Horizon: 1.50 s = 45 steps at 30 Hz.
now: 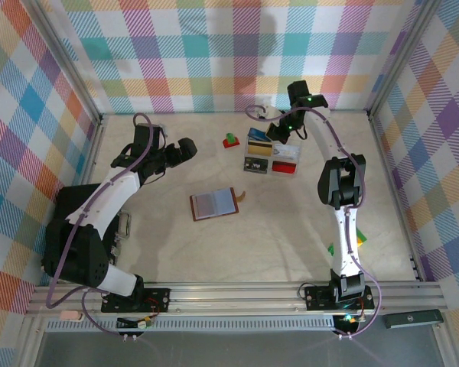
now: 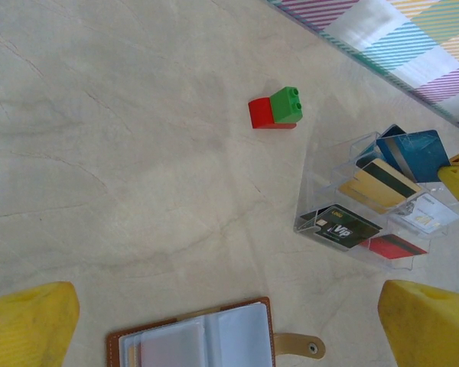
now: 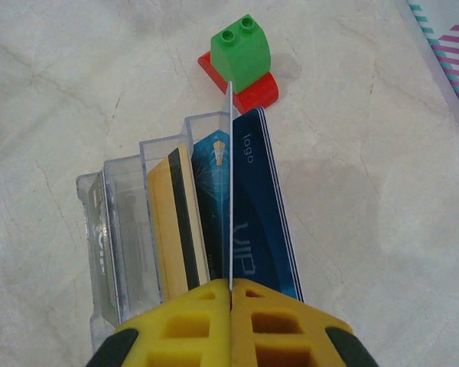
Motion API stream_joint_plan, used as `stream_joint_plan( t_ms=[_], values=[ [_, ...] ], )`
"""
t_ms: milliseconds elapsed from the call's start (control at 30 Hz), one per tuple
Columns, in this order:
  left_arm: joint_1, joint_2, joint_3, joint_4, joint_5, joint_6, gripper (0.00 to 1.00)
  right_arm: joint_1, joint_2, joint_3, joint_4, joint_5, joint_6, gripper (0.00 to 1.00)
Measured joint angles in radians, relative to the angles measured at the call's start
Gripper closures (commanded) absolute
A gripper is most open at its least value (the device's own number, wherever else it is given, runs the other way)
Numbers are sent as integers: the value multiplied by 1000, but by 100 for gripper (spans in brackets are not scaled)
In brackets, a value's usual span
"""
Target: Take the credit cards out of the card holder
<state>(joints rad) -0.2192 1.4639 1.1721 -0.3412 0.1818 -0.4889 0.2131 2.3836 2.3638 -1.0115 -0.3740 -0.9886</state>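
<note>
The card holder (image 1: 213, 203) lies open on the table, brown-edged with pale clear sleeves (image 2: 191, 340). My left gripper (image 1: 185, 149) hangs above and behind it, open, its yellow fingers (image 2: 30, 325) wide apart with nothing between them. My right gripper (image 3: 231, 294) is shut on a thin credit card (image 3: 229, 191), seen edge-on, directly over the clear compartment box (image 3: 115, 229) at the back (image 1: 274, 153). The held card's lower edge sits among the blue cards (image 3: 260, 214) standing in the box. A yellow card with a black stripe (image 3: 176, 222) stands in the slot beside them.
A red and green toy block (image 1: 230, 141) lies just left of the box (image 2: 275, 109). The box's front slots hold a dark VIP card (image 2: 343, 225) and a red card (image 2: 394, 246). The holder's tan strap (image 2: 298, 345) sticks out to the right. Checked walls enclose the table.
</note>
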Motion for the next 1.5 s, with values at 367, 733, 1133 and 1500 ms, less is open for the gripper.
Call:
stream_joint_plan(
  t_ms=[367, 733, 1133, 1500],
  values=[
    [0, 18, 3, 1, 4, 0, 0, -3, 0, 0, -1, 15, -16, 95],
    [0, 21, 3, 2, 11, 0, 0, -3, 0, 0, 0, 20, -14, 85],
    [0, 21, 3, 2, 10, -1, 0, -5, 0, 0, 26, 17, 31, 79],
    [5, 0, -19, -2, -5, -13, 0, -4, -103, -88, 105, -27, 262, 62]
  ],
)
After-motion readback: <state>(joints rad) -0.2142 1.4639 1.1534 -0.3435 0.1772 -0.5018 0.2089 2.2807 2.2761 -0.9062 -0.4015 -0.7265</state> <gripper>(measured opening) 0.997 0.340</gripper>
